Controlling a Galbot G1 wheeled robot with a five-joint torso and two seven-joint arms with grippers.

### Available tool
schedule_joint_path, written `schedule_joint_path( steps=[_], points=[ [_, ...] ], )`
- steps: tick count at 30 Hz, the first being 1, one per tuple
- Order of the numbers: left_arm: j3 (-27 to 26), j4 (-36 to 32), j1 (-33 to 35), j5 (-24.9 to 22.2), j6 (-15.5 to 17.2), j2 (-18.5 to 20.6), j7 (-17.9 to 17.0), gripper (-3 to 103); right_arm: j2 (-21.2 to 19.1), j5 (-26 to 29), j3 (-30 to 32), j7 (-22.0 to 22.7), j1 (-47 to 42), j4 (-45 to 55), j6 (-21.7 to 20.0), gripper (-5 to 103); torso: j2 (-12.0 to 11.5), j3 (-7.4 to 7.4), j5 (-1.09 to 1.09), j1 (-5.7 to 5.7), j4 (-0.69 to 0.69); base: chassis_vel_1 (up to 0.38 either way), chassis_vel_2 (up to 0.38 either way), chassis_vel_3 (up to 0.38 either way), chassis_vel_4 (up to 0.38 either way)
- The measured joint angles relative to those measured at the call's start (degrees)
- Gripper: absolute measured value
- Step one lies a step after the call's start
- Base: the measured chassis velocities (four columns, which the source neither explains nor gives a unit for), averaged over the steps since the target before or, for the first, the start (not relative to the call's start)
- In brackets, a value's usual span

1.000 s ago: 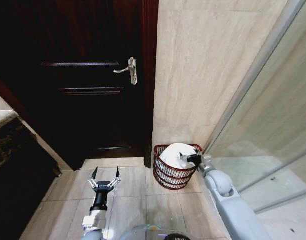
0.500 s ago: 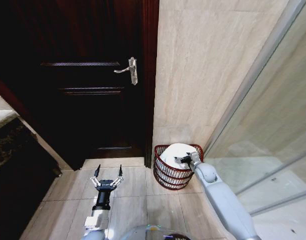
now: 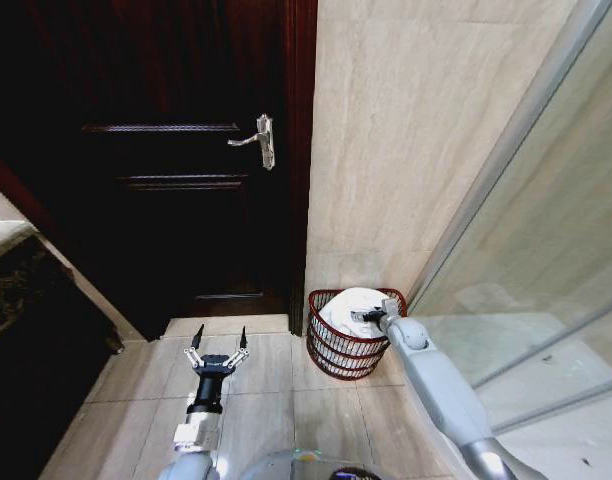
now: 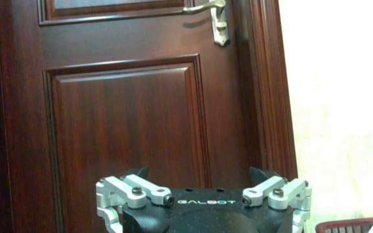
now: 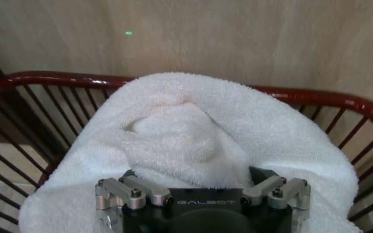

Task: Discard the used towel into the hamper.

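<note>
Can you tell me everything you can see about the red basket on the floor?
The hamper is a small round basket of thin dark red ribs with gaps between them and a thicker rim on top, narrowing toward its base. It stands upright on the tiled floor, close to the beige wall, beside the dark wooden door. A fluffy white towel fills it and bulges above the rim. The right gripper is at the towel, over the hamper's opening.

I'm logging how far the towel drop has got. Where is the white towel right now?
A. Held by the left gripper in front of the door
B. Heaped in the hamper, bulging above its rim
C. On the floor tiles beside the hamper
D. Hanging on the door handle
B: the white towel fills the red-brown hamper, rising above its rim, with the right gripper against it.
</note>
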Motion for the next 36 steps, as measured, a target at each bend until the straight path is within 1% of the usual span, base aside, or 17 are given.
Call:
schedule_joint_path(
  steps=[5, 15, 19, 21, 22, 23, 24, 26, 27, 28, 29, 30, 31, 32, 33, 35, 36],
  points=[
    [0.5, 0.85, -0.64, -0.01, 0.62, -0.1, 0.15, 100, 0.9, -0.54, 0.2, -0.28, 0.3, -3.19, 0.39, 100, 0.0, 0.0, 0.0, 0.0, 0.0, 0.0, 0.0, 0.0, 0.0],
    [0.87, 1.16, -1.62, 0.08, 1.21, -0.02, 0.7, 100, 1.56, -2.37, 0.63, -0.41, 0.46, -4.83, 1.39, 100, 0.0, 0.0, 0.02, 0.0, 0.0, 0.0, 0.0, 0.0, 0.0],
    [0.91, 1.02, -1.7, 0.08, 1.26, 0.08, 0.76, 100, 0.99, -1.95, 1.16, -0.15, -0.28, -2.56, 1.47, 100, 0.0, 0.0, 0.02, 0.01, 0.0, 0.0, 0.0, 0.0, 0.0],
    [0.87, 0.85, -1.79, -0.07, 1.35, 0.12, 0.78, 100, 0.1, -0.3, 1.76, 1.47, -1.76, 2.09, 1.96, 100, -0.01, 0.01, 0.03, 0.01, -0.01, 0.0, 0.0, 0.0, 0.0],
    [0.85, 0.81, -1.91, -0.29, 1.38, 0.16, 0.78, 100, -0.27, 0.58, 2.16, 2.58, -2.72, 4.86, 2.84, 100, 0.0, 0.01, 0.02, 0.01, -0.01, 0.0, 0.0, 0.0, 0.0],
    [0.8, 0.8, -2.12, -0.78, 1.45, 0.27, 0.79, 100, -0.9, 1.72, 2.7, 3.97, -4.5, 9.04, 4.87, 100, 0.0, 0.01, 0.0, 0.01, -0.01, 0.0, 0.0, 0.0, 0.0],
    [0.8, 0.8, -2.12, -0.78, 1.45, 0.27, 0.79, 100, -0.9, 1.72, 2.7, 3.97, -4.5, 9.04, 4.87, 100, 0.0, 0.01, 0.0, 0.01, -0.01, 0.0, 0.0, 0.0, 0.0],
    [0.85, 0.9, -2.67, -1.61, 1.85, 0.4, 0.75, 100, -1.76, 2.45, 4.02, 5.71, -7.73, 15.78, 8.99, 100, 0.0, 0.01, 0.02, 0.01, -0.01, 0.0, 0.0, 0.0, 0.0],
    [0.85, 0.9, -2.67, -1.61, 1.85, 0.4, 0.75, 100, -1.76, 2.45, 4.02, 5.71, -7.73, 15.78, 8.99, 100, 0.0, 0.01, 0.02, 0.01, -0.01, 0.0, 0.0, 0.0, 0.0],
    [0.91, 0.99, -2.94, -2.06, 2.18, 0.41, 0.73, 100, -2.08, 2.5, 5.13, 6.71, -9.7, 19.4, 11.55, 100, 0.0, 0.0, -0.01, 0.01, -0.01, 0.0, 0.0, 0.0, 0.0],
    [1.02, 0.97, -3.31, -2.72, 2.83, 0.46, 0.75, 100, -2.2, 2.33, 6.47, 7.27, -11.37, 22.34, 13.83, 100, 0.0, 0.0, 0.0, 0.01, -0.02, 0.0, 0.0, 0.0, 0.0],
    [1.02, 0.97, -3.31, -2.72, 2.83, 0.46, 0.75, 100, -2.2, 2.33, 6.47, 7.27, -11.37, 22.34, 13.83, 100, 0.0, 0.0, 0.0, 0.01, -0.02, 0.0, 0.0, 0.0, 0.0],
    [1.23, 0.82, -4.06, -4.25, 4.19, 0.71, 0.81, 100, -2.28, 1.63, 8.89, 8.11, -14.2, 27.41, 16.56, 100, 0.0, 0.0, 0.01, 0.01, -0.01, 0.0, 0.0, 0.0, 0.0],
    [1.27, 0.82, -4.42, -4.87, 4.64, 0.87, 0.81, 100, -2.28, 1.46, 9.75, 8.59, -15.51, 29.59, 17.33, 100, 0.0, 0.0, -0.01, 0.01, -0.02, 0.0, 0.0, 0.0, 0.0],
    [1.27, 0.82, -4.42, -4.87, 4.64, 0.87, 0.81, 100, -2.28, 1.46, 9.75, 8.59, -15.51, 29.59, 17.33, 100, 0.0, 0.0, -0.01, 0.01, -0.02, 0.0, 0.0, 0.0, 0.0],
    [1.35, 0.81, -5.58, -6.66, 6.11, 1.24, 1.17, 100, -2.21, 0.37, 11.45, 10.84, -19.94, 35.42, 20.77, 100, 0.0, 0.0, 0.01, 0.01, 0.0, 0.0, 0.0, 0.0, 0.0],
    [1.5, 0.82, -6.25, -7.59, 6.8, 1.43, 1.43, 100, -1.99, -1.43, 12.2, 11.87, -23.19, 38.43, 22.83, 100, 0.0, -0.01, 0.0, 0.01, 0.0, 0.0, 0.0, 0.0, 0.0]
  ],
)
